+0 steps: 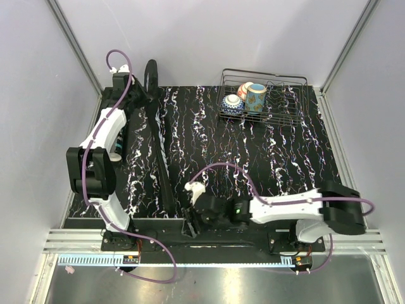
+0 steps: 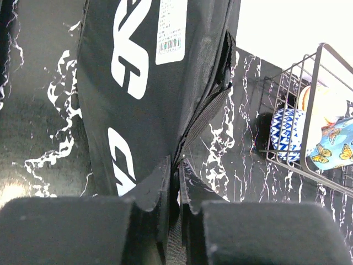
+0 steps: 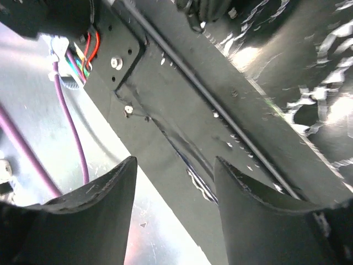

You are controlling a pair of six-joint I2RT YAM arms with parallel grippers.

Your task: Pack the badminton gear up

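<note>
The marbled black table (image 1: 285,164) is carrying very little of the gear in the open. The long black bag (image 2: 143,110) with its white lettering is lying down the left side, running from the far edge towards the near edge. It seems to be standing on its edge rather than flat, probably so that its opening is facing a way the other arm can reach.

The wire basket (image 1: 294,107) with painted cups (image 1: 256,96) is sitting at the far right, well apart from all this and not part of the job.

The left gripper (image 2: 175,176) is pinching a seam or strap of the bag between pressed-together fingers, and I judge that this grip is keeping the bag propped up.

The right gripper (image 3: 174,165) is hovering at the near end of the bag, over the table's front edge. Its jaws are standing spread with nothing between them. A thin dark bar or cable is running just beyond them, along the table's front rail.

I am seeing no loose shuttlecocks, but their tube is at the left of the table, partly hidden under the left arm.
</note>
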